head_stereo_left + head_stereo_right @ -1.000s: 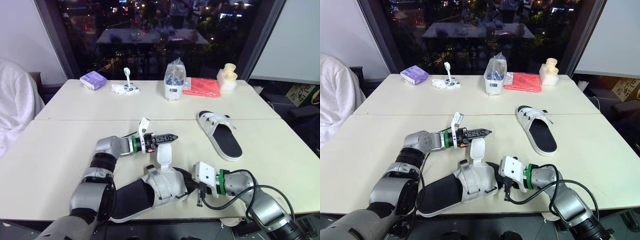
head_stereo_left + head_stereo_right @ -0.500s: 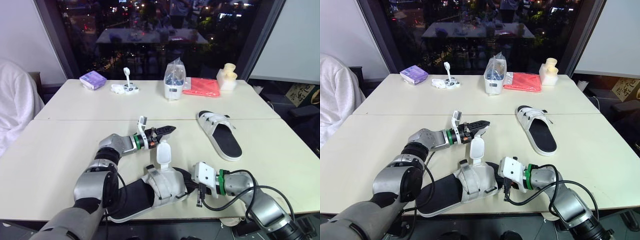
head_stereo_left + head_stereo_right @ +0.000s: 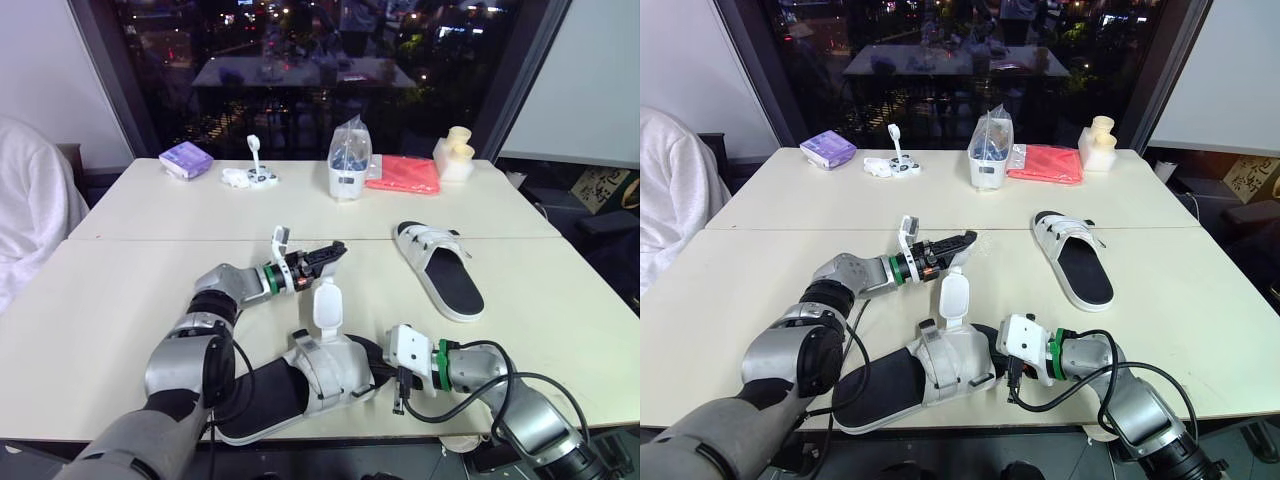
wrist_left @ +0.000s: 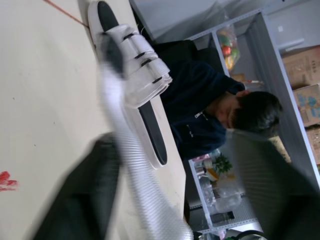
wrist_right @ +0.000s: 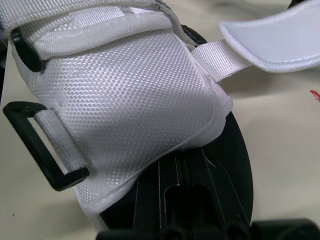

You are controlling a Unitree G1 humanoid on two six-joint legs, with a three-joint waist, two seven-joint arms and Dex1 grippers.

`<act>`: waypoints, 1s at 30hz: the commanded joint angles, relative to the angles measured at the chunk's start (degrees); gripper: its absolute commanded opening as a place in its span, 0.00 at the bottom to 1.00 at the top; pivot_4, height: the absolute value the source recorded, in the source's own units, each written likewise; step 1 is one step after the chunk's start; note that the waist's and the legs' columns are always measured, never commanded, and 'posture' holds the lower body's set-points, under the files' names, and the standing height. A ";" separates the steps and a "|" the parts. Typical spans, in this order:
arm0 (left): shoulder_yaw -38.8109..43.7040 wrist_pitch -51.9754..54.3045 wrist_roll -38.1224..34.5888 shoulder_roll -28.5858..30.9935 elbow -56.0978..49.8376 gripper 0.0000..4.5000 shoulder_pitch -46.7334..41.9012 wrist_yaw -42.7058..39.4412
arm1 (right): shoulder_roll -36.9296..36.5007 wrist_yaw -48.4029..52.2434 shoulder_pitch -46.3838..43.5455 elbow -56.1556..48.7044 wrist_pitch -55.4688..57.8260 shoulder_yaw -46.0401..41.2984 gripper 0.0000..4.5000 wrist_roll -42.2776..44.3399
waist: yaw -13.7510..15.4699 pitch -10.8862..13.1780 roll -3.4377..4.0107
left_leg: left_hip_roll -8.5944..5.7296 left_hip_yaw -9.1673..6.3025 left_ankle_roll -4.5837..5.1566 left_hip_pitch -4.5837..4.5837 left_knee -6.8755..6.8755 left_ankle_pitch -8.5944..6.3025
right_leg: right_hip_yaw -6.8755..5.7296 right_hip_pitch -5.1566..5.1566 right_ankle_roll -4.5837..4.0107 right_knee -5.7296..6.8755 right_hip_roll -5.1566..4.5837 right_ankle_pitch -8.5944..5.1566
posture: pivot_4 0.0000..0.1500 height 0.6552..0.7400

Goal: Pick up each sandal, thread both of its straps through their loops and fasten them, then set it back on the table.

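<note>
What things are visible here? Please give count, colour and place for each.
tables: 2, cream, joined.
near sandal: 1, white with black sole, front edge.
far sandal: 1, same colours, right side.
pack: 1, purple, far left.
bag: 1, clear, far middle.
cloth: 1, red, beside bag.
block: 1, cream, far right.
person: 1, dark top, behind far sandal.
left pincer: 1, black, open, above near sandal's strap.
right pincer: 1, black, at near sandal.
</note>
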 commanded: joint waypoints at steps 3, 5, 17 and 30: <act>-0.83 0.61 -0.09 1.74 -5.12 0.01 -0.66 -3.70 | -0.51 0.32 0.71 0.68 0.62 1.21 0.00 -1.36 | -0.01 0.00 0.00 | 0.00 0.00 0.00 0.00 0.00 0.00 | 0.00 0.00 0.00 0.00 0.00 0.00 | 1.00 1.00; -2.24 1.15 0.03 2.57 -8.40 0.00 0.14 -6.12 | -0.52 0.30 0.75 0.70 0.50 1.20 0.00 -1.41 | -0.02 0.00 0.00 | 0.00 0.00 0.00 0.00 0.00 0.00 | 0.00 0.00 0.00 0.00 0.00 0.00 | 1.00 1.00; -4.95 2.27 -1.53 5.02 -19.62 0.00 -1.68 -10.10 | 1.10 -0.91 -0.90 0.71 2.05 0.93 0.00 -0.82 | -0.02 0.03 -0.04 | 0.01 -0.01 -0.01 0.00 0.00 0.01 | 0.00 -0.01 -0.06 0.00 0.00 -0.03 | 1.00 1.00; -4.48 1.23 -2.09 2.89 -18.33 0.00 -4.21 -7.69 | 2.42 -3.86 -0.37 -2.46 5.04 -0.15 0.00 -0.43 | -0.01 0.04 -0.04 | 0.01 0.00 -0.01 -0.02 0.00 0.01 | 0.00 -0.02 -0.02 0.00 0.00 -0.01 | 1.00 1.00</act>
